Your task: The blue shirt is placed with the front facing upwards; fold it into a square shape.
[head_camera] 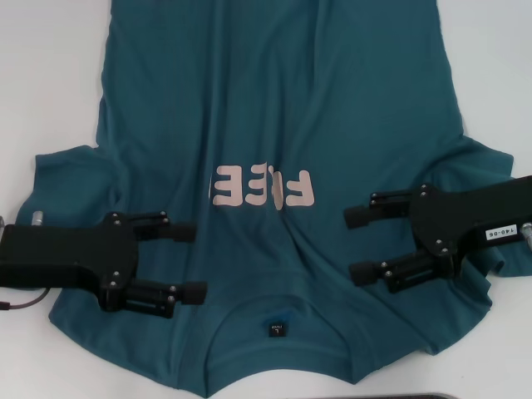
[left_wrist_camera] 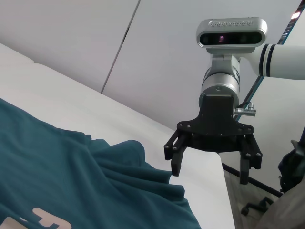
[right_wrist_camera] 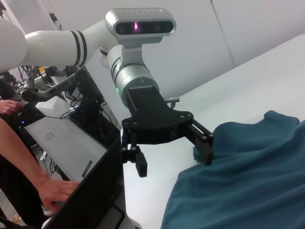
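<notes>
The blue shirt (head_camera: 274,100) lies spread on the white table with its front up and its collar toward me. Pale pink letters (head_camera: 262,187) cross the chest, and a small dark label (head_camera: 276,329) sits inside the neck. My left gripper (head_camera: 198,261) hovers open over the shirt near its left shoulder, with nothing between its fingers. My right gripper (head_camera: 350,246) is open over the right shoulder, also holding nothing. The left wrist view shows the right gripper (left_wrist_camera: 209,174) open above the rumpled sleeve of the shirt (left_wrist_camera: 71,181). In the right wrist view the left gripper (right_wrist_camera: 174,164) is open at the edge of the shirt (right_wrist_camera: 248,181).
Bare white table (head_camera: 50,83) shows on both sides of the shirt. Both sleeves are wrinkled. Beyond the table's edge in the right wrist view, a person's hand (right_wrist_camera: 52,191) rests by a dark stand with a screen (right_wrist_camera: 66,143) and cables.
</notes>
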`<act>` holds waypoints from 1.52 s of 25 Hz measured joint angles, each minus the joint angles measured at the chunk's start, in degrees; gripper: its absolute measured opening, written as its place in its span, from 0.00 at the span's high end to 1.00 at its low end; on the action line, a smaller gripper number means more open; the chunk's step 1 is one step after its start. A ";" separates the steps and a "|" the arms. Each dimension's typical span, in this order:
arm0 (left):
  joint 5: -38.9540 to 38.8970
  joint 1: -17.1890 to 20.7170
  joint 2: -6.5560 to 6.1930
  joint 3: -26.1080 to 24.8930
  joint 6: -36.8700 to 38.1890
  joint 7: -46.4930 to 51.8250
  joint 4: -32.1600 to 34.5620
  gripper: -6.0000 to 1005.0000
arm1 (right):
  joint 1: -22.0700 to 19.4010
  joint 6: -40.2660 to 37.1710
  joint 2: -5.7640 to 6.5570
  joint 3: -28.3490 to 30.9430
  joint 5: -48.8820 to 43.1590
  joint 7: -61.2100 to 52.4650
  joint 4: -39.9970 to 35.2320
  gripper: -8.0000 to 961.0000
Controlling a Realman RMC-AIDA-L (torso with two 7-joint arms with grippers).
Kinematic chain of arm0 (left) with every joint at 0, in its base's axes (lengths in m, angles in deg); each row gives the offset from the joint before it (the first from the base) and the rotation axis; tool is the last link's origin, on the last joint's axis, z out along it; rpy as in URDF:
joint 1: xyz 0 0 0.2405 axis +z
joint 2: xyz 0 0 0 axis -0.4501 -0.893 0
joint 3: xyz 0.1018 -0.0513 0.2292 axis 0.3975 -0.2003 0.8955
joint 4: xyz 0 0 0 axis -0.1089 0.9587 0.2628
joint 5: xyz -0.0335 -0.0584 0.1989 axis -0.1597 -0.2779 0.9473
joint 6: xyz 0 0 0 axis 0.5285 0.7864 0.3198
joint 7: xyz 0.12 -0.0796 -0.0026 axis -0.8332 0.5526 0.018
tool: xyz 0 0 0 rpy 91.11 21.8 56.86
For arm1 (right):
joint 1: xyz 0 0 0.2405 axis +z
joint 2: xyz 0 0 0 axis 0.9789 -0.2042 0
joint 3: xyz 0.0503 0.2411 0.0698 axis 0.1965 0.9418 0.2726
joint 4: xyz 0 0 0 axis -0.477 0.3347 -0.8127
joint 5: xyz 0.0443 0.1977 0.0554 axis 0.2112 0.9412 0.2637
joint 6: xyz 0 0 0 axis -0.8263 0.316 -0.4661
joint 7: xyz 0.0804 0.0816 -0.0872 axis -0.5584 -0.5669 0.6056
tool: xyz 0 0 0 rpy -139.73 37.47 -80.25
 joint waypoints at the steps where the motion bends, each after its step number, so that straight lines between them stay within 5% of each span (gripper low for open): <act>1: 0.00 0.03 0.01 0.00 0.05 0.00 0.00 0.06 | 0.01 0.00 0.00 0.00 0.00 0.01 0.05 0.05; 15: 0.00 0.26 -0.08 -0.54 0.64 0.18 0.00 0.06 | 0.05 -0.16 0.00 0.00 -0.01 -0.10 0.20 0.05; 20: -0.39 -1.17 -0.23 -5.96 0.29 14.35 -1.41 0.06 | 0.67 -0.29 0.09 0.08 0.14 -1.87 0.22 0.05; 28: -0.40 -2.97 -3.22 -14.53 -7.78 57.77 -0.53 0.07 | 4.18 0.79 0.27 3.57 0.18 -14.14 -0.52 0.05; 33: -0.31 -0.88 -4.33 -19.60 -12.28 62.17 0.70 0.07 | 6.34 2.43 0.63 7.40 0.17 -21.78 -0.54 0.05; 34: -0.03 0.34 -5.96 -20.60 -15.11 64.11 2.32 0.08 | 6.57 2.70 0.73 7.81 0.17 -22.79 -0.54 0.05; 38: 0.44 1.87 -8.42 -20.55 -18.08 66.16 5.90 0.09 | 7.57 3.42 1.08 9.16 0.17 -26.52 -0.61 0.05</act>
